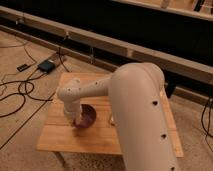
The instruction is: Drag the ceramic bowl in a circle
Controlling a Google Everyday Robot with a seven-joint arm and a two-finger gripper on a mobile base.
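A small wooden table (100, 137) stands at the centre of the frame on a speckled floor. The ceramic bowl (86, 117), dark maroon and glossy, sits on the table's left half, a little left of the frame's middle. The robot's cream-coloured arm (142, 107) sweeps in from the lower right, bends, and reaches leftward; its wrist drops down at the bowl's left rim. The gripper (77, 121) is at that rim, largely hidden by the wrist, so I cannot tell how its jaws stand. Black cables (20, 92) and a small dark box (46, 65) lie on the floor at the upper left.
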